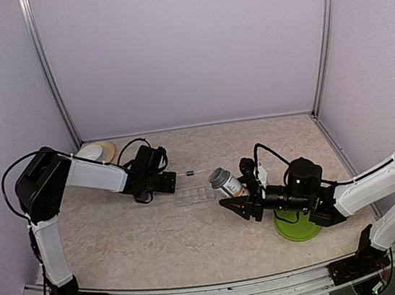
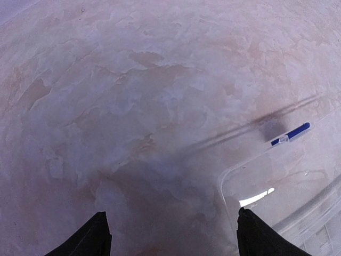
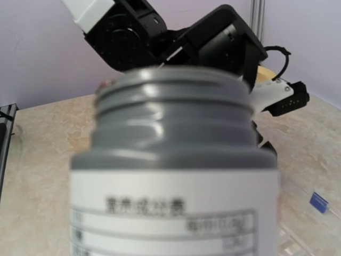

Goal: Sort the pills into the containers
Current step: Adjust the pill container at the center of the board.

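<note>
Bottle (image 1: 222,180), uncapped, tilted, clamped in right gripper (image 1: 240,190) — left gripper (image 2: 170,237) gapes wide, empty, seemingly by a corner of the clear compartment box (image 1: 194,194)

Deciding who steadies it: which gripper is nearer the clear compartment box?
Left. The left gripper hovers at the box's left edge, one finger over it; the right gripper, holding a bottle, is off its right end.

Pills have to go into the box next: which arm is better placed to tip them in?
Right. The right pincer grips the grey-necked bottle, tilted with its top toward the clear compartment box. The left pincer stands open and empty beside that box, with nothing to pour.
</note>
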Robot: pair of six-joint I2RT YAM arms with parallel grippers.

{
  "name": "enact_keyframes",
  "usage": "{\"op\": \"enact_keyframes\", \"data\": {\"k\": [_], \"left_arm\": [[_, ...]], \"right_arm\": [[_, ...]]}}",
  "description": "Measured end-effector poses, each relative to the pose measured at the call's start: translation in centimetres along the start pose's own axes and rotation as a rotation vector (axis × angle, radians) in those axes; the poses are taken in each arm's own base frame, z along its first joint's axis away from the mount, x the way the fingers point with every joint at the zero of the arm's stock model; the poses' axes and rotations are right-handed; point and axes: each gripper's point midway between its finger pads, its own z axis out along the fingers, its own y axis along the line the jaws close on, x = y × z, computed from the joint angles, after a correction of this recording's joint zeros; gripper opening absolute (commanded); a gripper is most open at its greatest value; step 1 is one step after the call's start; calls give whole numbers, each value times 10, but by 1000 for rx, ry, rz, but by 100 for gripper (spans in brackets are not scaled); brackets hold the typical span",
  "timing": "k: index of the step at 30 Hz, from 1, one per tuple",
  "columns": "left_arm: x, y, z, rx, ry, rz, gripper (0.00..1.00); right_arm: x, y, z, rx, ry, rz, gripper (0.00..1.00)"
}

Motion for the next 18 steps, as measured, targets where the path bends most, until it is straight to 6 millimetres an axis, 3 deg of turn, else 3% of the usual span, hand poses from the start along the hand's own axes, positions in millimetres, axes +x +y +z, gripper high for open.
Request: {"op": "enact_keyframes", "data": {"k": [18], "left_arm": [[3, 18, -13, -40, -3, -3, 80]], "right_arm": [[40, -12, 9, 53, 130, 8, 0]]}}
